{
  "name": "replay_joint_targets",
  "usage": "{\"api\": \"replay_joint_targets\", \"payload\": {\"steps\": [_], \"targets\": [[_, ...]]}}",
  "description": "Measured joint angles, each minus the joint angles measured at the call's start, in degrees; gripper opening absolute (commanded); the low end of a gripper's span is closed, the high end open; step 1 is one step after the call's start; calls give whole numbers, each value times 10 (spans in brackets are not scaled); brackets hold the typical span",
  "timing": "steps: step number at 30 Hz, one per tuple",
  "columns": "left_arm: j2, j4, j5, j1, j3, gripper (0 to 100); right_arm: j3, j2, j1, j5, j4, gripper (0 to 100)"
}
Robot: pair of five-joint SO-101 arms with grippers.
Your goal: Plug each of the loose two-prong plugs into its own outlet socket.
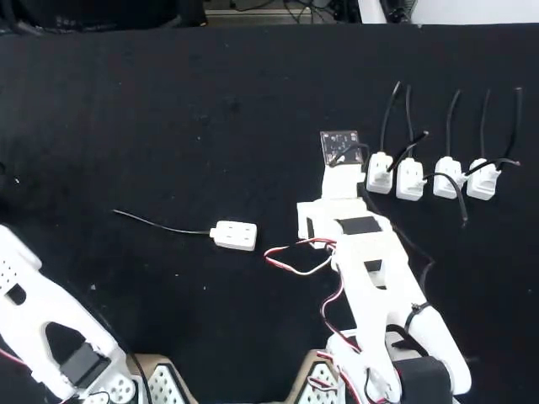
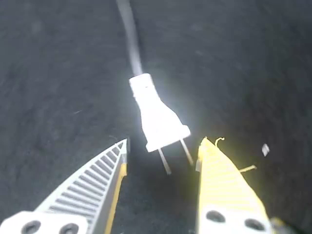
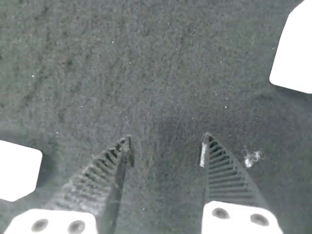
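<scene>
**On the black cloth: plug lying with its prongs toward open fingers**

Just ahead of the left gripper (image 2: 163, 141), flat on the black table (image 2: 53, 73): a white two-prong plug (image 2: 158, 114). Long axis roughly in line with the gripper's reach, a little slanted. Prongs aimed back into the gap between the fingers, cord (image 2: 129, 29) trailing off the far end, away from the gripper. Fingers spread wide, one to each side of the prongs, gripping nothing; no contact with the plug to be seen.

Toward the table's far right in the high view: a row of four white outlet sockets (image 1: 410, 179). Beside the row's left end, the right arm (image 1: 370, 269), stretched out. Right gripper (image 3: 167, 136) likewise spread and empty, over bare cloth between two white blocks (image 3: 295, 53). Mid-table, well apart from the row: a lone white socket (image 1: 235, 236) with a thin wire (image 1: 164, 227) running left. At the near left corner, the left arm (image 1: 50, 328).
</scene>
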Motion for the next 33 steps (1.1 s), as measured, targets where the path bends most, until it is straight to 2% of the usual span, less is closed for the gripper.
{"api": "replay_joint_targets", "payload": {"steps": [3, 6, 23, 28, 30, 33], "targets": [[0, -9, 76, -11, 0, 238, 0, 0, 0, 0, 0, 212], [0, -25, 110, -16, 1, 238, 0, 0, 0, 0, 0, 212], [4, -106, 117, -6, 23, 234, 0, 0, 0, 0, 0, 212], [13, -102, 120, 0, 26, 233, 0, 0, 0, 0, 0, 212], [13, -84, 120, 4, 26, 184, 0, 0, 0, 0, 0, 212], [12, -75, 120, 8, 25, 26, 0, 0, 0, 0, 0, 212]]}}
